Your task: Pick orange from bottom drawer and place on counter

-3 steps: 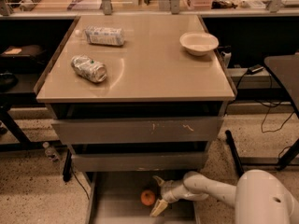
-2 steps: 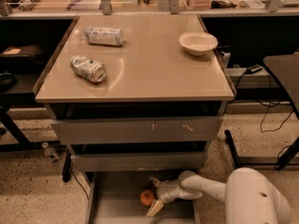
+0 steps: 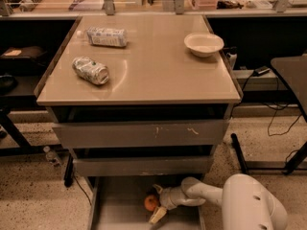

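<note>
Item: gripper [image 3: 155,203], two-finger, on a white arm [image 3: 207,192] that reaches in from the lower right and low over the bottom drawer [image 3: 120,206]. State of pincer: spread wide, with one pale finger above and one pale, cream-tipped finger [image 3: 157,216] below in the view. The orange [image 3: 150,203] sits in the gap between them. The fingers stand either side of the fruit, and whether either one touches it cannot be told. Orange: small, round and bright, resting on the flat grey floor of the bottom drawer, right of centre and just left of the gripper's wrist. Bottom drawer: pulled out towards the camera, lowest of three, with thin side rails showing. Middle drawer [image 3: 139,166] and top drawer [image 3: 139,134]: grey fronts, the top one scuffed, each with a dark gap above it. Counter [image 3: 148,80]: glossy beige-tan top of the cabinet. It carries a crushed silver can [image 3: 91,70] at the left, a labelled bottle [image 3: 106,36] lying on its side at the far left, and a white bowl [image 3: 204,44] near the far right corner. The bowl is well apart from the other two. Robot body [image 3: 253,206]: a rounded white housing at the lower right, beside the drawer.
</note>
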Controlling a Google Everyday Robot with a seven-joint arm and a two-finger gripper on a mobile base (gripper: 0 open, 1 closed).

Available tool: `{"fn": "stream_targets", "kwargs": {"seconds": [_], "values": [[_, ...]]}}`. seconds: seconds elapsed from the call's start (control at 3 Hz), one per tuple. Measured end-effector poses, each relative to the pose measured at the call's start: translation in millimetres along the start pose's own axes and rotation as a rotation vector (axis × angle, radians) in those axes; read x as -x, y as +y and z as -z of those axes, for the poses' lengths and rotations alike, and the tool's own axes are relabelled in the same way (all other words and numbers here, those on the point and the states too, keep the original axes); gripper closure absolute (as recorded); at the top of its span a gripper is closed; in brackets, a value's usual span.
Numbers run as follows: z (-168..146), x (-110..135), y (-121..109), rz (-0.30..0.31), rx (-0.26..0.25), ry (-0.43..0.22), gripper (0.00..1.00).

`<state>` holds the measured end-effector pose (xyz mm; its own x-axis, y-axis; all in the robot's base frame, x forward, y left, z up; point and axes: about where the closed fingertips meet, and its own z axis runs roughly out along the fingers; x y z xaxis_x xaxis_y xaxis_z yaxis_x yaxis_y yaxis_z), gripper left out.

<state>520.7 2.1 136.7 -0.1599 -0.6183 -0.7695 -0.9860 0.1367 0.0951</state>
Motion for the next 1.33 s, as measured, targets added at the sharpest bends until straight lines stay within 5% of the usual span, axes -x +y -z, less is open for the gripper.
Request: {"fn": "stream_targets", "kwargs": {"seconds": [1.33], "values": [[-0.3,-0.2,-0.2,-0.001,0.0,0.0,0.88]]}}
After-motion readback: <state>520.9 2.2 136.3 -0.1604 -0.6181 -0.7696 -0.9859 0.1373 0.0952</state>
